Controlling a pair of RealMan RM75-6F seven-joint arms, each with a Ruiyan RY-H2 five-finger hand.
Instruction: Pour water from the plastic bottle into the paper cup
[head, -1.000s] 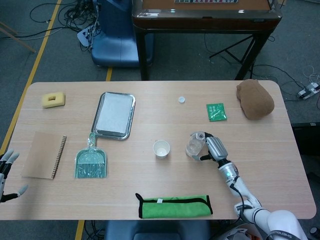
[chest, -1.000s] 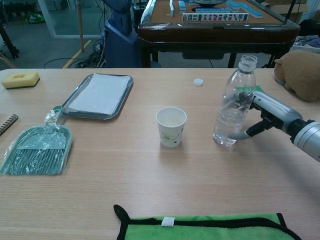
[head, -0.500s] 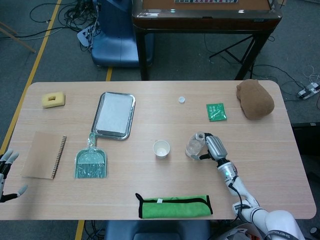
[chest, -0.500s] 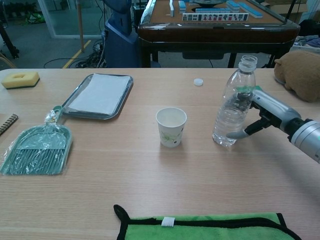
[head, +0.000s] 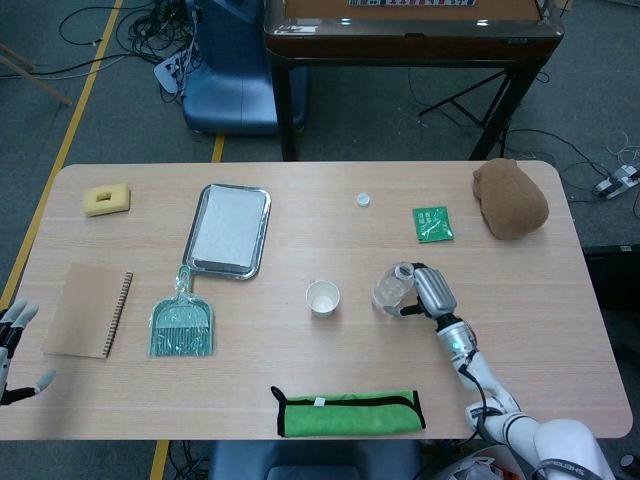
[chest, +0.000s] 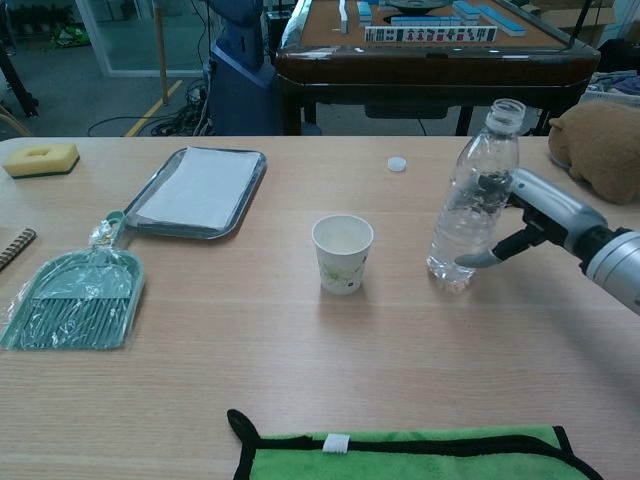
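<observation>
We see the bottle (chest: 472, 210) held uncapped just above the tabletop (chest: 300, 370), leaning slightly toward the right, with a little water showing near its base. Our right hand (chest: 545, 215) grips it from the right side: the fingers (chest: 490, 183) wrap around the bottle's middle, while a lower one (chest: 480, 259) curves in just above the base. In the head view the same hand (head: 432, 292) sits just right of the bottle (head: 392, 286). The cup (chest: 342, 253) stands upright and apart from the bottle, to its left, and looks empty from above (head: 323, 298). The white cap (chest: 397, 164) lies farther back on the tabletop. Our left hand (head: 14, 345) rests off the tabletop's near left edge, holding nothing, fingers spread.
</observation>
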